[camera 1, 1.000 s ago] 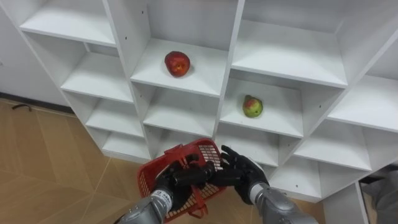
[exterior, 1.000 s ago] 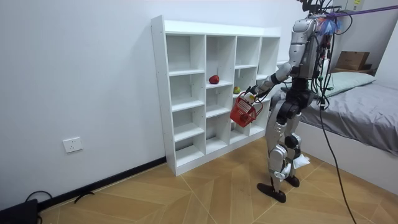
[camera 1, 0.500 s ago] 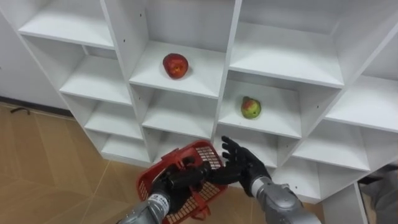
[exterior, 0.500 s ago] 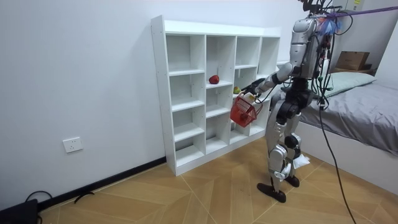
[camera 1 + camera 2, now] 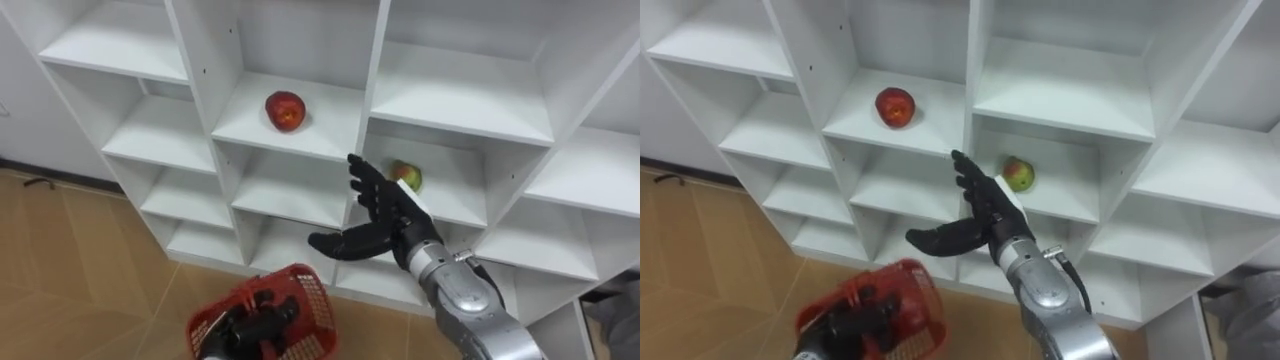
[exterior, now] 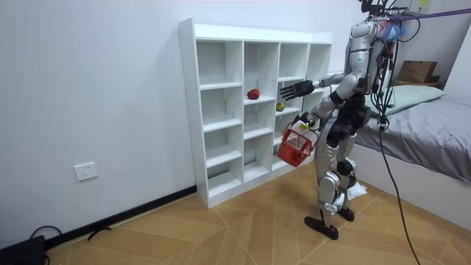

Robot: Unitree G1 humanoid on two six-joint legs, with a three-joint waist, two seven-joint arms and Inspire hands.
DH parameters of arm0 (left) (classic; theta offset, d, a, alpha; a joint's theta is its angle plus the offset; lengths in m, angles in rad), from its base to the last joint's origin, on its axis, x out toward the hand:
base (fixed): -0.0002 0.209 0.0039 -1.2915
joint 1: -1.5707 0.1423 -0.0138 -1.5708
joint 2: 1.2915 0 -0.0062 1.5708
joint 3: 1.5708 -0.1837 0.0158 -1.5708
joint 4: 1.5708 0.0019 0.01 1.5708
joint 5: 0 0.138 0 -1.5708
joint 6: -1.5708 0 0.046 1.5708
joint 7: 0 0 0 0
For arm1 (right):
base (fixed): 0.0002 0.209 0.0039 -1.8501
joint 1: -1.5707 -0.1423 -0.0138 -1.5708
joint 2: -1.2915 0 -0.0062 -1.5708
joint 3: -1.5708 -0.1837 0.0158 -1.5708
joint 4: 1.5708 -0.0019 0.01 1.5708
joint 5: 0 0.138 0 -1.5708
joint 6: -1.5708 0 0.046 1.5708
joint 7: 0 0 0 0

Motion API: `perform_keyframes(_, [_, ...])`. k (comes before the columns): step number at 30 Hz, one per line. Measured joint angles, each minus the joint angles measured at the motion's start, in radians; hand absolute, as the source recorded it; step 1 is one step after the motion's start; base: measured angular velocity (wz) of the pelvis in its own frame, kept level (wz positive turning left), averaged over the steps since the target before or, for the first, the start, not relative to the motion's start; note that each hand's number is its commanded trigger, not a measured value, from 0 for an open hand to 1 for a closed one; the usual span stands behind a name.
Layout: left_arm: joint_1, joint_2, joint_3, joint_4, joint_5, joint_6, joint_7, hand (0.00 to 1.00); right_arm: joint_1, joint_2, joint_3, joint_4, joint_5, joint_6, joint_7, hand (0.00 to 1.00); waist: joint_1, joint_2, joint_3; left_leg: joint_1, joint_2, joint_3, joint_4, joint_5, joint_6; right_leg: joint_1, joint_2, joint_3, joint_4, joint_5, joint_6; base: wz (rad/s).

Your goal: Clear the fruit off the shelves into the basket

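A red apple lies on a middle shelf of the white closet. One cubby to the right and a shelf lower sits a green-red fruit, partly hidden by my right hand. That hand is open with its fingers spread, raised just in front of that cubby and apart from the fruit. Low in front, my left hand is curled on the handle of a red mesh basket. In the room view the basket hangs at hip height and the right hand reaches toward the shelves.
I stand close to the closet on a wooden floor. A bed with a cardboard box behind it is on the room view's right. A wall socket sits low on the wall.
My right hand has left the basket and risen toward the green-red fruit's cubby. The left hand has lowered the basket down and to the left.
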Motion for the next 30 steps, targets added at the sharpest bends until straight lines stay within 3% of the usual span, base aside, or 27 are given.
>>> perform_keyframes(3, [0.005, -0.001, 0.0, 0.045, 0.039, 0.0, -0.002, 1.0, -0.003, -0.001, -0.002, -0.03, 0.0, 0.002, 0.049, 0.0, 0.004, -0.012, -0.0038, -0.002, 0.0, -0.001, -0.001, 0.0, 0.0, 0.0, 0.0, -0.002, -0.002, -0.001, 0.001, 0.0])
perform_keyframes(13, [0.016, 0.009, 0.022, 0.078, 0.04, 0.0, -0.028, 1.0, -0.011, -0.007, -0.002, -0.086, 0.008, 0.003, 0.172, 0.0, 0.032, -0.037, 0.0031, -0.005, -0.001, -0.001, -0.009, 0.0, 0.0, -0.006, -0.001, -0.003, -0.003, -0.002, 0.001, 0.0])
perform_keyframes(16, [0.02, 0.014, 0.03, 0.112, 0.052, 0.001, -0.031, 1.0, -0.018, -0.02, -0.002, -0.102, 0.014, 0.003, 0.193, 0.0, 0.034, -0.047, 0.0011, -0.002, -0.001, -0.001, -0.014, 0.0, 0.0, -0.006, -0.001, -0.003, -0.002, -0.002, 0.002, 0.0])
perform_keyframes(20, [0.019, 0.029, 0.048, 0.121, 0.08, 0.003, -0.033, 1.0, -0.041, -0.03, -0.001, -0.102, 0.066, 0.015, 0.193, 0.0, 0.06, -0.068, -0.0049, 0.003, 0.001, -0.002, -0.016, 0.0, 0.0, -0.004, 0.001, -0.003, 0.0, -0.002, 0.001, 0.0])
perform_keyframes(26, [0.019, 0.02, 0.087, 0.138, 0.084, -0.017, -0.033, 1.0, -0.059, -0.019, -0.001, -0.102, 0.08, 0.024, 0.156, 0.0, 0.099, -0.084, 0.005, 0.0, 0.002, -0.003, -0.017, 0.0, 0.0, -0.004, 0.002, -0.003, 0.001, -0.001, 0.001, 0.0])
perform_keyframes(30, [0.013, 0.009, 0.097, 0.149, 0.13, -0.024, -0.033, 1.0, -0.088, -0.01, -0.002, -0.108, 0.026, 0.024, 0.126, 0.0, 0.106, -0.082, 0.0062, -0.008, 0.0, -0.019, -0.015, -0.001, 0.0, -0.004, 0.001, -0.015, 0.002, -0.001, 0.001, 0.08])
